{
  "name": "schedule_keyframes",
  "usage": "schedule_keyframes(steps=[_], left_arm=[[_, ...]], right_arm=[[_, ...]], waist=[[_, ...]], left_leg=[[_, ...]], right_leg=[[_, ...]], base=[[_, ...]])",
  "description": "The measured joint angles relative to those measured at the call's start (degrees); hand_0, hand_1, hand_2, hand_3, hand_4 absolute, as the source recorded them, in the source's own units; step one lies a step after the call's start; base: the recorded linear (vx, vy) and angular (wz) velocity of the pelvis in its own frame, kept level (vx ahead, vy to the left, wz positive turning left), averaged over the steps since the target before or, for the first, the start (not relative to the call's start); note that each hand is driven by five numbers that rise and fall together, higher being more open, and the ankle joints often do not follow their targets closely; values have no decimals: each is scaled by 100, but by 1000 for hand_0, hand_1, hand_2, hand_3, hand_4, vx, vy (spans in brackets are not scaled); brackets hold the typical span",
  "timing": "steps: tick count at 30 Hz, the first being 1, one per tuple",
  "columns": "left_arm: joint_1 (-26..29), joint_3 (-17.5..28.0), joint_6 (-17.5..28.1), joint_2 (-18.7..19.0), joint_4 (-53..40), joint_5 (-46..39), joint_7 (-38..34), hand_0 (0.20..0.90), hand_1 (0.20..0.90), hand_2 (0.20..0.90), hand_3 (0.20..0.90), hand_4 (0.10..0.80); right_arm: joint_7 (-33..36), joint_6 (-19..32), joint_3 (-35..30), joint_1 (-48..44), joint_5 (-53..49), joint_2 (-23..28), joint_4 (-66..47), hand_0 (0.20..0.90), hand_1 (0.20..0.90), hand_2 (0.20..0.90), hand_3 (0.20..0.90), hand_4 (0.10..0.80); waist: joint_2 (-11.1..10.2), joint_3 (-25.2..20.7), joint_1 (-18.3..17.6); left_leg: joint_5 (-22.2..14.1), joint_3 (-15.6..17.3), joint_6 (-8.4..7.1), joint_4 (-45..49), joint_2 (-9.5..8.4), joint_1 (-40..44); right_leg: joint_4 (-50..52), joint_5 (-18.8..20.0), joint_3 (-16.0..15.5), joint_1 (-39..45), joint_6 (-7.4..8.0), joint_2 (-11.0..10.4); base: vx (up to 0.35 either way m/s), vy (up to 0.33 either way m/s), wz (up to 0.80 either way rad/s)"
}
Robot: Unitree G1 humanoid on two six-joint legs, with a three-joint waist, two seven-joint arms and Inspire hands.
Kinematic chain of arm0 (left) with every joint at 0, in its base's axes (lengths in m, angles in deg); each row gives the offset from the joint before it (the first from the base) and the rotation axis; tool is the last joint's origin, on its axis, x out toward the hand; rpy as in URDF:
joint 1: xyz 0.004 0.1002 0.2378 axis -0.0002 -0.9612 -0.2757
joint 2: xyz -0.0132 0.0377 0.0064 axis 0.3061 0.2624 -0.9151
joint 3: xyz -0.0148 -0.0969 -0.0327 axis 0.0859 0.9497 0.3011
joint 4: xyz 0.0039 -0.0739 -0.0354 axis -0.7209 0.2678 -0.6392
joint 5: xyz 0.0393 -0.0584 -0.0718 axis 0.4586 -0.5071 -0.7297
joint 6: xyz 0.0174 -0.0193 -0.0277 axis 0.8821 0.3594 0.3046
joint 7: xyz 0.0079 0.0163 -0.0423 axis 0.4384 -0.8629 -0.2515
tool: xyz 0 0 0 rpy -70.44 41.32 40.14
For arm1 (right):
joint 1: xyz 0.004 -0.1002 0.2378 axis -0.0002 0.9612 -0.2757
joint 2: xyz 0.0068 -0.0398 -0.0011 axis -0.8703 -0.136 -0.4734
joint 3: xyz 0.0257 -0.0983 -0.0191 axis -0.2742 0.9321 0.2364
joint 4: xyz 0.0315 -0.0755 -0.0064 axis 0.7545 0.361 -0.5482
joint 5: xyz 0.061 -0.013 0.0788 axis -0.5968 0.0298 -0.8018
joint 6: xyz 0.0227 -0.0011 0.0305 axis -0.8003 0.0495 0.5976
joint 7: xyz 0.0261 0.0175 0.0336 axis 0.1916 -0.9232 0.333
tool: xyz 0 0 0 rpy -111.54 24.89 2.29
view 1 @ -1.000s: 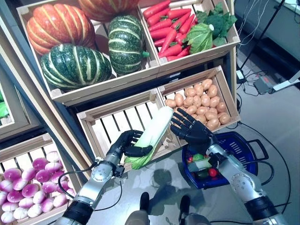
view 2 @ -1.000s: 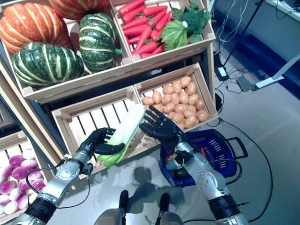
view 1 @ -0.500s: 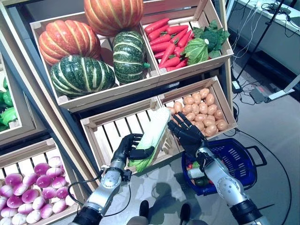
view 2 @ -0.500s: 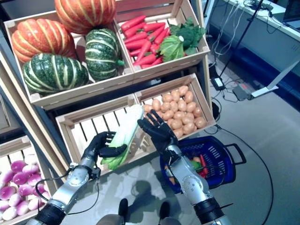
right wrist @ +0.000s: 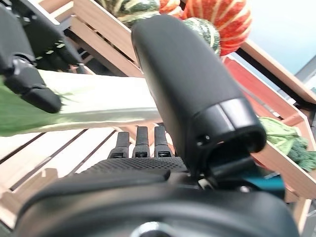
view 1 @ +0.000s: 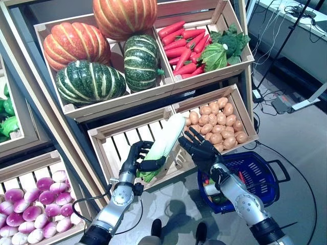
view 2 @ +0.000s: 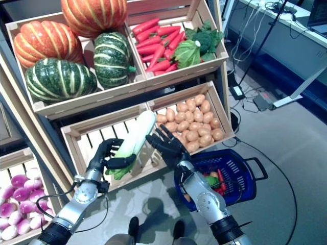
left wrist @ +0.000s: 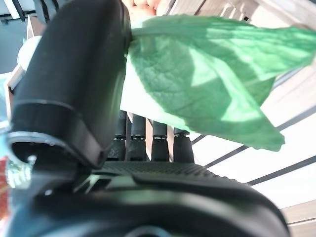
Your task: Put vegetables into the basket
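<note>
Cabbage (view 1: pixel 162 147), long and pale-stalked with green leaf at its lower end, sits in the left hand (view 1: pixel 137 159), whose fingers and thumb curl around it above the empty slatted crate (view 1: pixel 115 140). The right hand (view 1: pixel 201 149) hovers just beside it, fingers spread. A handover should close that hand round the white stalk before the left lets go, then carry it to the blue basket (view 1: pixel 265 171).

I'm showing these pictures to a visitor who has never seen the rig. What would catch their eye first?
The big orange and green pumpkins in the top crate. Below, the left hand grips a long pale leafy vegetable before an empty slatted crate, the open right hand beside it, above a blue basket.
</note>
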Motion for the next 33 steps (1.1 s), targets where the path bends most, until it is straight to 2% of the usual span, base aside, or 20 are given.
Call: schedule_keyframes(steps=[10, 15, 23, 27, 33], left_arm=[[-6, -40, -1, 295, 2, -64, 370, 300, 300, 300, 300, 400], [-5, -32, -4, 482, 8, -439, 716, 300, 300, 300, 300, 400], [-1, -30, -71, 524, 54, -715, 1029, 300, 300, 300, 300, 400], [17, -30, -84, 529, 71, -595, 1031, 300, 300, 300, 300, 400], [107, -67, -88, 608, 72, 116, 895, 300, 300, 300, 300, 400]], right_arm=[[-46, -166, 77, 3, -200, 231, 1, 900, 900, 900, 900, 800], [-223, -182, 75, 50, -390, 283, 1, 900, 900, 900, 900, 800], [-304, -182, 87, 80, -391, 392, 2, 900, 900, 900, 900, 800], [-304, -181, 95, 81, -392, 394, 13, 900, 900, 900, 900, 800], [-241, -176, 128, 122, -372, 378, 109, 900, 900, 900, 900, 800]], waist=[[-104, -62, -6], [-143, -87, -5], [-142, -117, -19], [-142, -166, -30], [-128, -262, -22]], left_leg=[[-2, 30, 3, 0, 2, 15], [-12, 103, 15, -1, -1, 48], [-16, 160, 20, -1, 1, 81], [-19, 169, 22, -2, 1, 86], [-20, 170, 23, -3, -1, 85]], right_leg=[[-1, 0, 19, -2, 0, 2], [-1, 3, 50, -1, 3, -5], [-1, 5, 141, -4, 3, 0], [-1, 5, 152, -4, 4, 0], [-2, 5, 155, -5, 5, -4]], base=[[1, 0, 0], [8, 6, -6], [1, 11, -3], [0, 4, -1], [0, 0, 0]])
